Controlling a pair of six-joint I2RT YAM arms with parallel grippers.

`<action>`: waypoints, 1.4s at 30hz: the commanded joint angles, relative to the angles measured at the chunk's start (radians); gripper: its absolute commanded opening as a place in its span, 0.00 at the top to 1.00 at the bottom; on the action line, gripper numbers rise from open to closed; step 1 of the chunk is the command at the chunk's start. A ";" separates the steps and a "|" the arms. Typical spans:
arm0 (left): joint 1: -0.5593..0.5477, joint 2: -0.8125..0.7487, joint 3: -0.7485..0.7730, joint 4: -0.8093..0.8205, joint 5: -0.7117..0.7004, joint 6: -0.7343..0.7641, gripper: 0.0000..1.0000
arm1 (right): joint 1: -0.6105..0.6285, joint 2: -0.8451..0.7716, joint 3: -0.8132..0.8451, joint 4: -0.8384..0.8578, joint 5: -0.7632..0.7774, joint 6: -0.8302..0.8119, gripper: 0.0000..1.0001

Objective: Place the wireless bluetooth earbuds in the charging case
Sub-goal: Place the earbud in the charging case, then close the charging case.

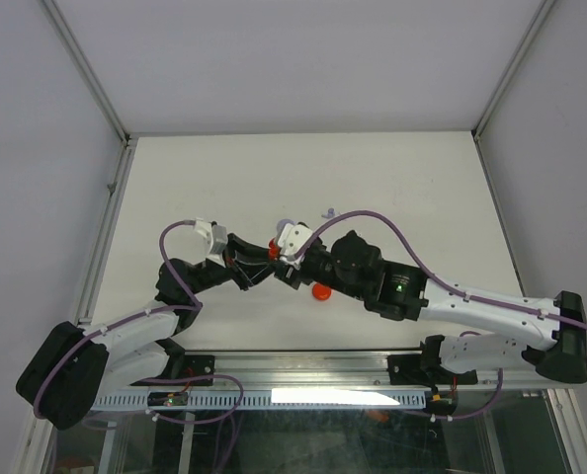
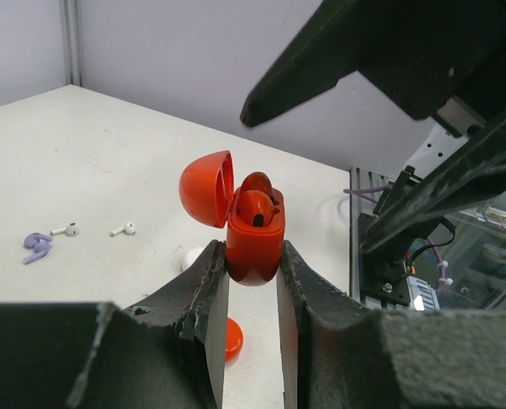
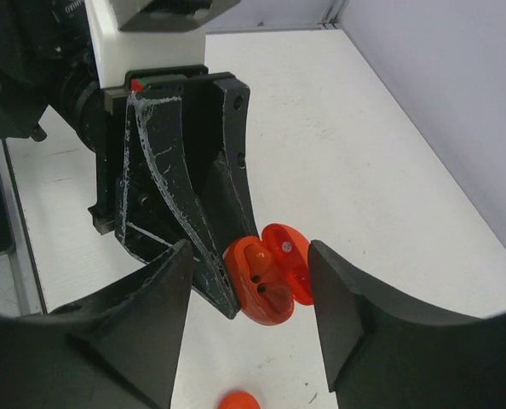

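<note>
left arm: comes from 7 o'clock of the table (image 1: 392, 178) toward its centre, elbow bent, wrist turned to 3 o'clock.
left gripper (image 2: 251, 249): clamped on the charging case (image 2: 255, 243); both fingers (image 2: 204, 290) press the lower body and hold it upright.
right arm: stretches in from 4 o'clock with the forearm low and the wrist pointing to 9 o'clock, facing the left gripper head-on.
right gripper (image 3: 250, 244): spread wide, holding nothing; the case shows between its fingertips (image 3: 163, 298), and whether either touches it cannot be told.
charging case: red; its lid (image 2: 207, 187) is swung open toward 9 o'clock in the left wrist view.
red earbud (image 2: 255, 210): seated in the open top of the case.
loose earbuds: two lilac earbuds (image 2: 37, 247), a white earbud (image 2: 66, 229) just beside them and a second white earbud (image 2: 123, 228) lie on the table at 9 o'clock of the case in the left wrist view, well apart from it.
red disc (image 1: 321, 291): on the table at 4 o'clock of the case in the top view, near the right wrist.
</note>
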 commanded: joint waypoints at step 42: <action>-0.009 -0.036 -0.059 -0.039 -0.027 -0.114 1.00 | -0.467 0.075 0.115 -0.117 -1.053 0.364 0.28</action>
